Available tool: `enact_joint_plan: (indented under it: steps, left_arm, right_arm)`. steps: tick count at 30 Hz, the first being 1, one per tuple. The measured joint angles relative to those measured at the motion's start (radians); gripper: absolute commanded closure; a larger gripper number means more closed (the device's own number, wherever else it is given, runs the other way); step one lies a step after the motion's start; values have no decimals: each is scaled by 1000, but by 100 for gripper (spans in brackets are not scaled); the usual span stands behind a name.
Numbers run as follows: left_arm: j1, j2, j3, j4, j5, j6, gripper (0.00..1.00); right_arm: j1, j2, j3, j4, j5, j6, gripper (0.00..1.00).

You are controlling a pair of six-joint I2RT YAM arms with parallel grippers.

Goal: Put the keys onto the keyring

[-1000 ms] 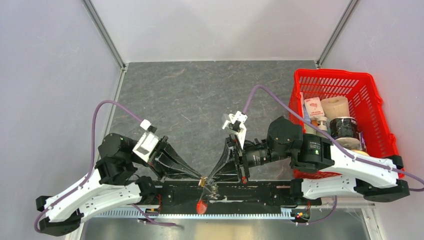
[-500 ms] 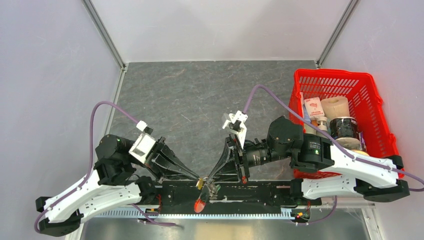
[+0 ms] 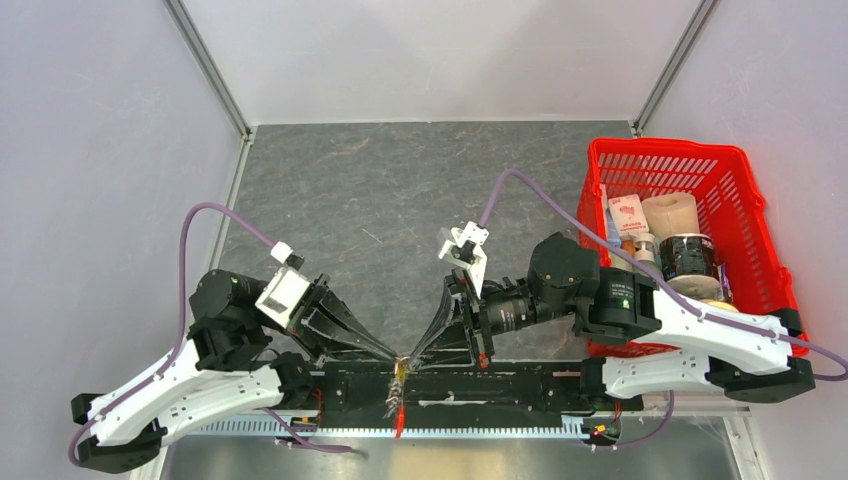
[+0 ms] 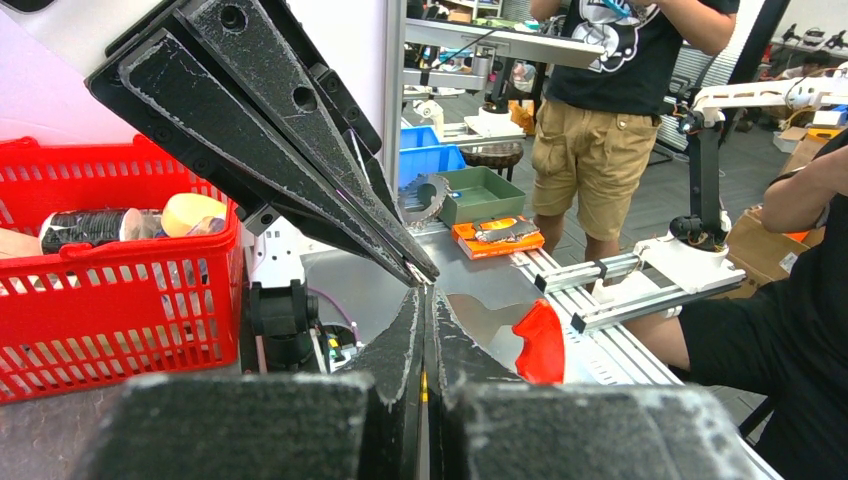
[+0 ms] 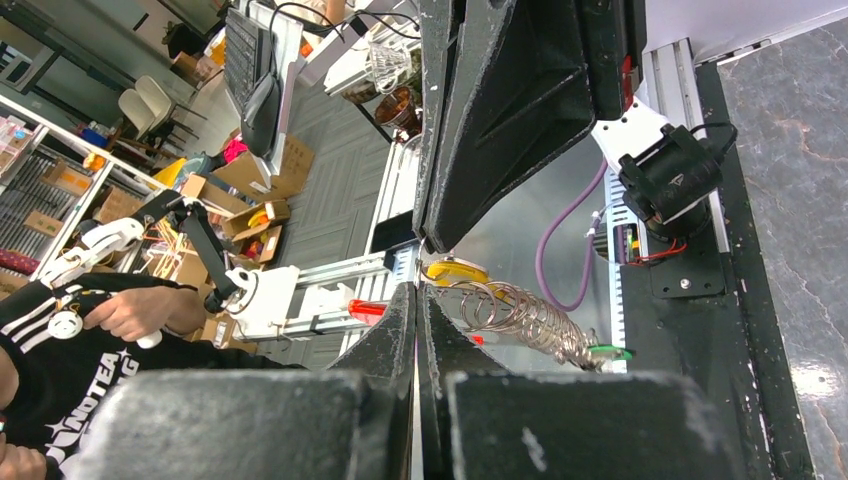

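My two grippers meet tip to tip over the black rail at the table's near edge. The left gripper (image 3: 398,360) (image 4: 424,292) is shut, and a sliver of yellow, the yellow-tagged key (image 4: 423,376) (image 5: 455,270), shows between its fingers. The right gripper (image 3: 408,358) (image 5: 415,290) is shut at the top of the keyring (image 5: 520,320), whose chain of metal rings stretches from its tips to a small green tag (image 5: 606,351). The red fob (image 4: 540,345) (image 3: 397,424) hangs below the tips. The spot where key meets ring is hidden by the fingers.
A red basket (image 3: 755,200) with a tape roll, a jar and packets stands at the right of the grey table (image 3: 400,200). The black rail (image 3: 520,385) and a slotted metal strip run along the near edge. People stand beyond the table in the wrist views.
Both grippers stayed shut and shifted slightly left together. The chain and red fob swung beneath them, and the fob now hangs lower and edge-on.
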Motion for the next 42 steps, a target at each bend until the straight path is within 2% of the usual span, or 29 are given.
enact_joint_plan:
  steps: [42]
  left_arm:
    - [0, -23, -8, 43, 8, -24, 98]
  right_arm:
    - [0, 24, -11, 23, -20, 4, 100]
